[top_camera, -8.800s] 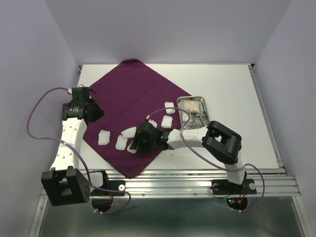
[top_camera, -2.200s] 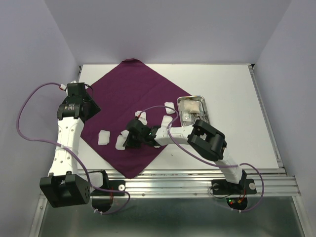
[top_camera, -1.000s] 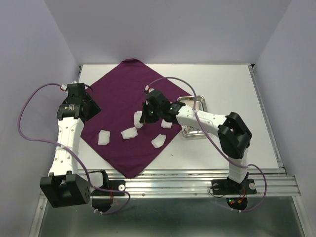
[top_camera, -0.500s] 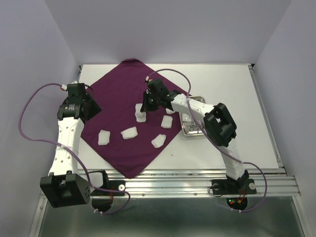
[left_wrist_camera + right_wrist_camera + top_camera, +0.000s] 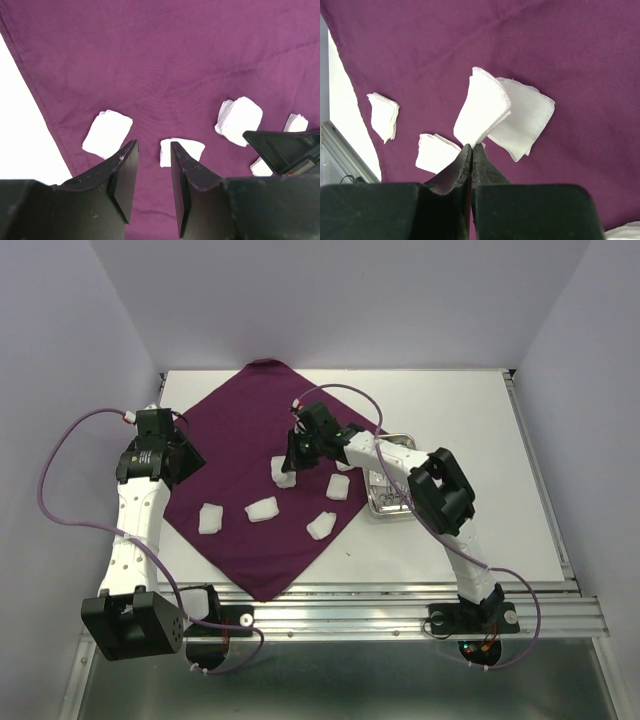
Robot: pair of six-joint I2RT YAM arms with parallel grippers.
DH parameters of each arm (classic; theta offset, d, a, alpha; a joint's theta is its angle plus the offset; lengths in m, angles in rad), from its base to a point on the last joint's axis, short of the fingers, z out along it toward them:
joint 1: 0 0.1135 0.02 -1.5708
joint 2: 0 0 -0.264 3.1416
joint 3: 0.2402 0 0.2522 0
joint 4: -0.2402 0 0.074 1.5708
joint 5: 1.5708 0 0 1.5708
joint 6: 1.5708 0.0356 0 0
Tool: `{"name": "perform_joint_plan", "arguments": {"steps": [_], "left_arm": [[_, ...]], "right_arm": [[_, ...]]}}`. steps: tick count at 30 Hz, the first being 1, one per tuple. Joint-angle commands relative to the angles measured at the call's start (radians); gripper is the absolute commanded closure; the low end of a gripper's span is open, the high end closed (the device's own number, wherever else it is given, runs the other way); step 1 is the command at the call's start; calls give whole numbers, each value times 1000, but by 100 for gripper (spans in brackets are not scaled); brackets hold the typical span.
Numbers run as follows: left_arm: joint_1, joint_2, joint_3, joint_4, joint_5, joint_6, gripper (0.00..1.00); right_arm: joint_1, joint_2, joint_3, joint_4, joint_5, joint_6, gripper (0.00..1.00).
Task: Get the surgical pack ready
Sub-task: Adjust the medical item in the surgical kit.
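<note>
One folded white gauze pad hangs from the right gripper over the large dark purple square cloth in the top view. The small shiny steel rectangular tray lies to its right, nearer this arm.

Left wrist view: the left gripper hovers half-open and empty.

Right wrist view: the jaws pinch the pad's corner, and the pad points straight ahead.

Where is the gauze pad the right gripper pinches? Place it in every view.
Top external: held gauze pad near the middle of the cloth, at the right gripper.
Left wrist: right of centre, beside the right gripper's black finger.
Right wrist: centre, above the shut jaws.
Landmark: edge pad by the cloth's left edge.
</note>
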Motion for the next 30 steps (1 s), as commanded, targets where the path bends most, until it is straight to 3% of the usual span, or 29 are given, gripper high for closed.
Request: {"name": "perform_joint_plan", "arguments": {"steps": [1, 30], "left_arm": [[5, -21, -5, 17, 0, 5, 57], [5, -14, -17, 23, 5, 7, 57]], "right_arm": [[3, 24, 32, 26, -21, 12, 99], [-16, 52, -20, 25, 95, 14, 99]]}}
